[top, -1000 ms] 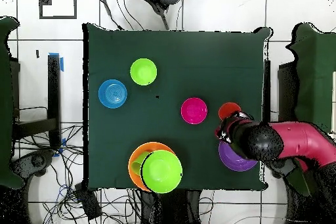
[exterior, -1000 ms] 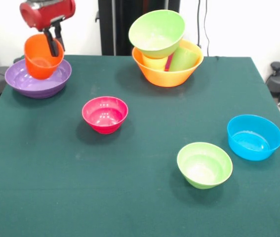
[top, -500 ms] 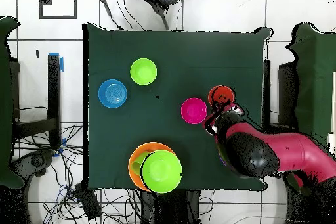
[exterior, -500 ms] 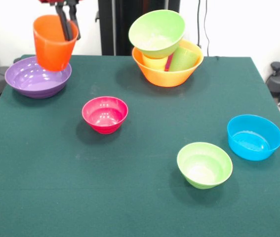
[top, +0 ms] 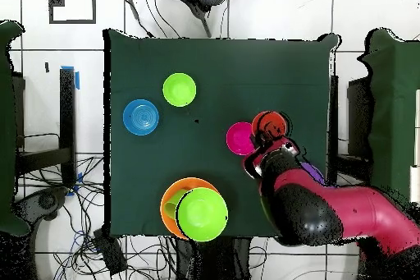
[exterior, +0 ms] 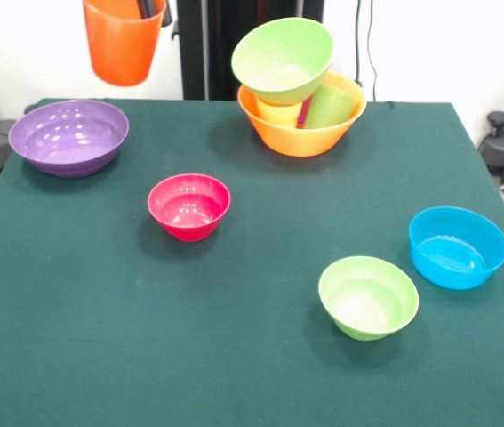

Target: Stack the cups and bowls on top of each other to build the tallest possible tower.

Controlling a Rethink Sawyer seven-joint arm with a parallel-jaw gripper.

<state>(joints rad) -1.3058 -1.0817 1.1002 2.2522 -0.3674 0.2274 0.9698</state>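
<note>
The gripper [exterior: 151,7] shows only its dark tips at the top edge of the front view, reaching down inside the orange cup [exterior: 124,40] and apparently clamped on its rim, though the fingers are mostly cut off. The cup hangs upright in the air, clear of the table [exterior: 252,356]. From overhead the red arm [top: 344,215] reaches in over the table's edge with the cup [top: 269,123] at its tip.

Below the gripper and a little to the side sits the purple bowl [exterior: 68,136], apart from the cup. Next nearest is the pink bowl [exterior: 188,205], standing alone on the green cloth.

Further off at the back stands the tower: the orange bowl [exterior: 300,133] holds a yellow cup [exterior: 278,113] and a light green cup [exterior: 332,107], and the large green bowl [exterior: 283,59] rests tilted on top of them.

Farthest from the gripper are the small green bowl [exterior: 368,296] and the blue bowl [exterior: 458,246], near each other but not touching.
</note>
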